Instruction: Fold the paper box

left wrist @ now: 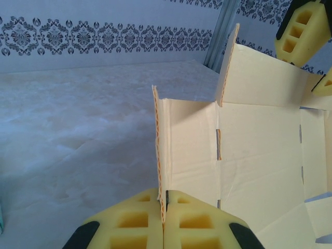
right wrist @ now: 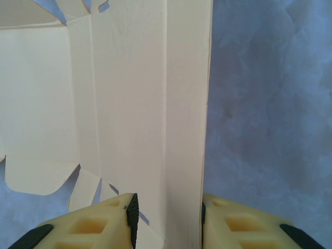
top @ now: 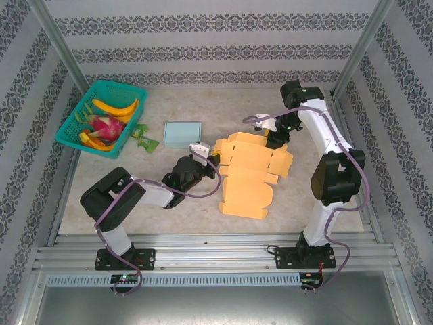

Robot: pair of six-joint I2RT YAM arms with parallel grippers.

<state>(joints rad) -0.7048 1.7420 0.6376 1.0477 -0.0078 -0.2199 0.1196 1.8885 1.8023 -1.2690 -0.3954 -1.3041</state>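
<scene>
Here's the paper box (top: 249,177), an orange-yellow die-cut sheet held up over the middle of the table (top: 325,115), between the two arms. The left gripper (top: 205,157) is in at the sheet's left edge, reaching across from the near left. On the left wrist camera its yellow foam fingers (left wrist: 129,228) are pressed tight together on a side flap of the paper box (left wrist: 259,155), and that flap stands up on edge right out of the pinch, with the rest of the sheet spreading away to the right of it.

Over on the far side, the right gripper (top: 273,140) comes down on the box's far-right part, near its upper edge. From the left wrist you can spot its foam pads (left wrist: 303,28) right at the edge of a raised far panel. On the right wrist view the right gripper (right wrist: 168,223) has its jaws partway apart, with a long strip of the paper box (right wrist: 129,93) running straight up between them; the strip's right edge sits against the right pad, with bare table just beyond it. Whether those pads are actually biting the card, I can't tell.

Off to the far left, well apart from the box, sits a green basket (top: 76,115) of fruit, with a pale blue pad (top: 183,134) near it
</scene>
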